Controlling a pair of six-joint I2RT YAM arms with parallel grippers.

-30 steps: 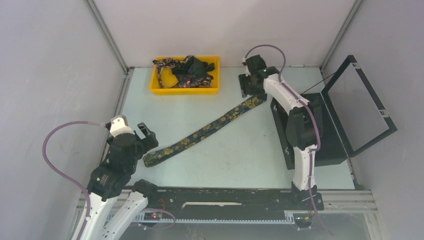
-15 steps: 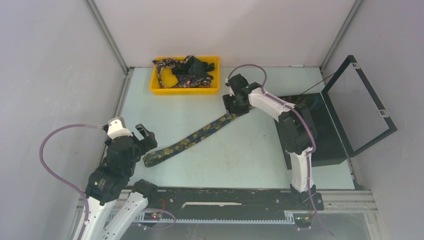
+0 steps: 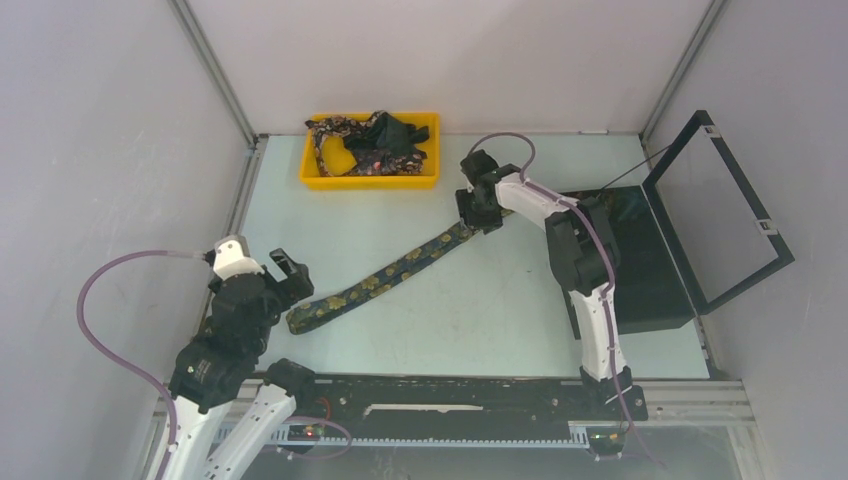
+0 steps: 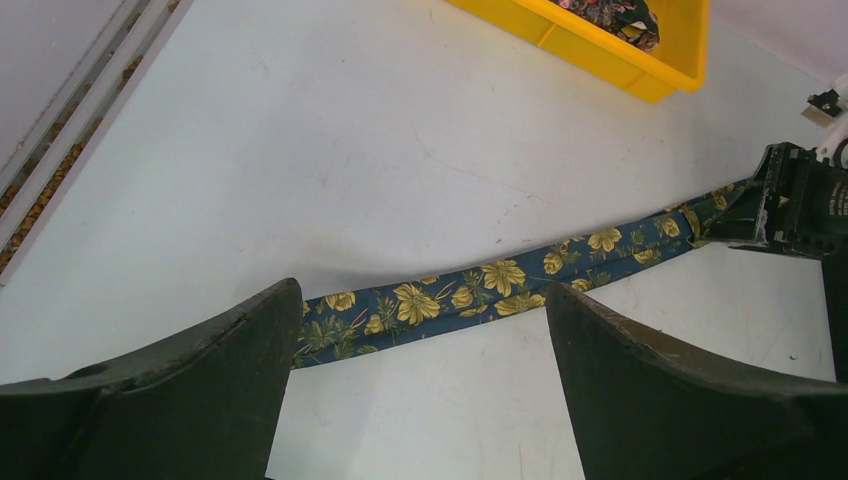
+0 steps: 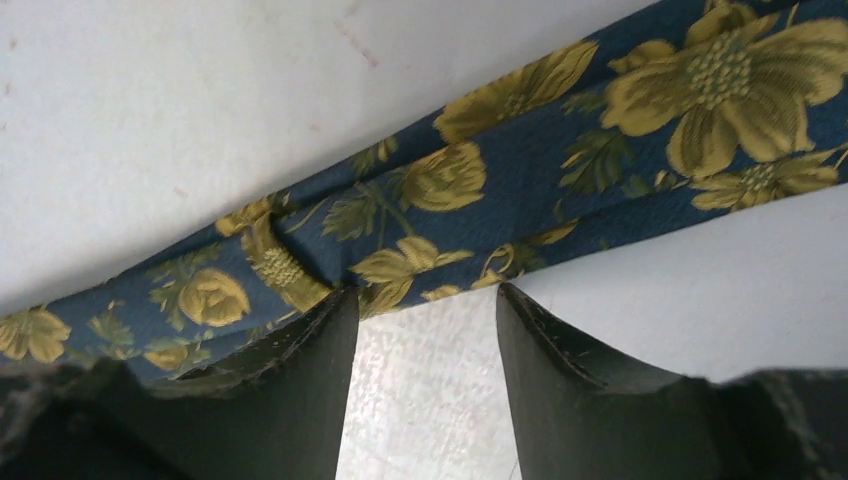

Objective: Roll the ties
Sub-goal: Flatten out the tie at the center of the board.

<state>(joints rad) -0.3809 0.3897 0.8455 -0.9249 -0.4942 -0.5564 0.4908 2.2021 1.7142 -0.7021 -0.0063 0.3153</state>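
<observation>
Table [image 3: 480, 300], one, pale. Box [image 3: 660, 270], one, black, lid raised, at right edge. Tray [image 3: 370, 181], one, yellow, at far edge, holding tangled ties [image 3: 375, 140]; count unclear. Single tie [image 3: 390, 272], blue with yellow flowers, flat on table, diagonal from near left to far right. Grippers, two: left gripper [image 3: 265, 265] wide open, empty, just beside tie's near end; right gripper [image 5: 422, 300] at tie's far end, jaws apart, bare table between them, fingertips [image 5: 335, 310] at tie's edge, fabric creased there.
</observation>
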